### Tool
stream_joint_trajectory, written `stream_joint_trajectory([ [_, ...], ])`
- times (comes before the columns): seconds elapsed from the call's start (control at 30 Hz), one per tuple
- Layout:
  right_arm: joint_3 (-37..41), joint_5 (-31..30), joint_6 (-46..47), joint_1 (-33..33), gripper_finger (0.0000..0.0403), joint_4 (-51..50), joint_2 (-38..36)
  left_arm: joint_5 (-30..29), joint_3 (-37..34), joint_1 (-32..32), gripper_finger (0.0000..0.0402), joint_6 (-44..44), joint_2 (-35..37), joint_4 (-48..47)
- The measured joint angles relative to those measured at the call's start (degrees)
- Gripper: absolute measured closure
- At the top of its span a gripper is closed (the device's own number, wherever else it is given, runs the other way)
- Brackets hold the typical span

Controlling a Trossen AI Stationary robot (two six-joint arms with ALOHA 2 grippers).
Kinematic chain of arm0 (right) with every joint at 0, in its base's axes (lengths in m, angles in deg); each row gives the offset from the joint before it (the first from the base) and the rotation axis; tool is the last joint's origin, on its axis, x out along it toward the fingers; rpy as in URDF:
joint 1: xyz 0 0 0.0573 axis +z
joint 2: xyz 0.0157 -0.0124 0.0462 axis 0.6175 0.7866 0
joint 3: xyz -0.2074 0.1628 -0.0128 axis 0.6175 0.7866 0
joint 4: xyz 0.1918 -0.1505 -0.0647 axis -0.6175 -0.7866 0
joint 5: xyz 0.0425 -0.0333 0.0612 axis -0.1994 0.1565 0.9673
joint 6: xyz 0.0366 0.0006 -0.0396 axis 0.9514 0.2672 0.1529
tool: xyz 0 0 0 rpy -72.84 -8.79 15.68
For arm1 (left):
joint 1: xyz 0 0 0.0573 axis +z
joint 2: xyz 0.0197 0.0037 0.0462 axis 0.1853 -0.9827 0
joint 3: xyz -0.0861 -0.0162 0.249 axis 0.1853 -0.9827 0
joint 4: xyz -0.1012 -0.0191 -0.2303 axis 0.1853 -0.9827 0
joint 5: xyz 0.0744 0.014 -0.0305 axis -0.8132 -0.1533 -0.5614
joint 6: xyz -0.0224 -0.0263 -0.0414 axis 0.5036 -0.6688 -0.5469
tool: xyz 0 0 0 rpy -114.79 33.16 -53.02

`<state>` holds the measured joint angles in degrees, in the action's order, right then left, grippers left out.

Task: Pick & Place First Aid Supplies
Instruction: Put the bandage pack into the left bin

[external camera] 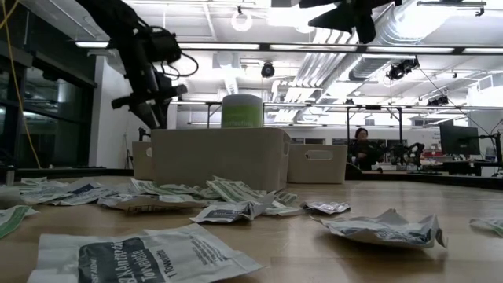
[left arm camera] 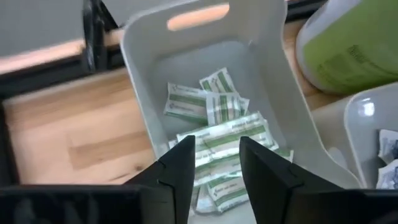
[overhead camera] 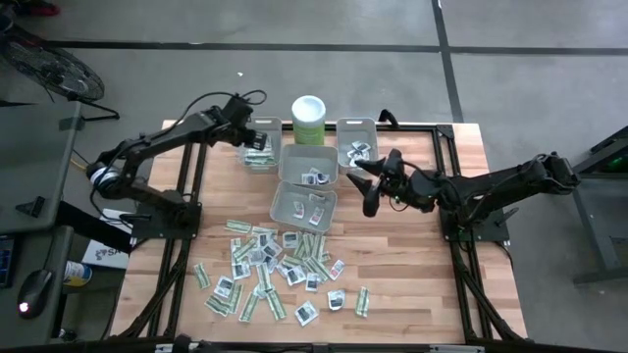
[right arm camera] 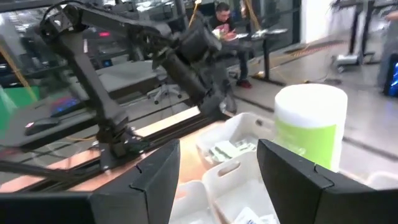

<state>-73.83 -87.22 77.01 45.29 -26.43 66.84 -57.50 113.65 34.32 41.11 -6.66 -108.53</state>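
Left arm reaches across the back-left corner of the table; the left gripper hangs just above the far-left bin, fingers parted with a gap between them, nothing pinched. Right arm stretches in from the right side; the right gripper hovers high near the middle of the table, beside the back-right bin, fingers partly open, empty.

Count: four grey bins, one green canister with a white lid, standing upright behind the bins. Packets lie scattered on the wood in front of the bins, too many and too overlapped for an exact count; more sit inside each bin.

Left wrist view shows the far-left bin holding only green-and-white strip packets, piled loosely. The low view hides the bin contents behind their walls but shows crumpled packets close up and a person seated in the room beyond. Right wrist view shows the left arm over its bin.
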Motion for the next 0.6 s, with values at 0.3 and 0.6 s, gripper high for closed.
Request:
stream_joint_trajectory([
  [0.3,0.0,11.6,18.9,0.0,0.0195,-12.1,-1.4,3.9,0.0,-5.7,0.0274,4.5,9.8,-2.0],
  [0.6,0.0,28.0,37.7,5.0,0.0195,-29.2,0.4,0.1,0.0,-24.0,0.0273,1.6,17.2,-3.0],
])
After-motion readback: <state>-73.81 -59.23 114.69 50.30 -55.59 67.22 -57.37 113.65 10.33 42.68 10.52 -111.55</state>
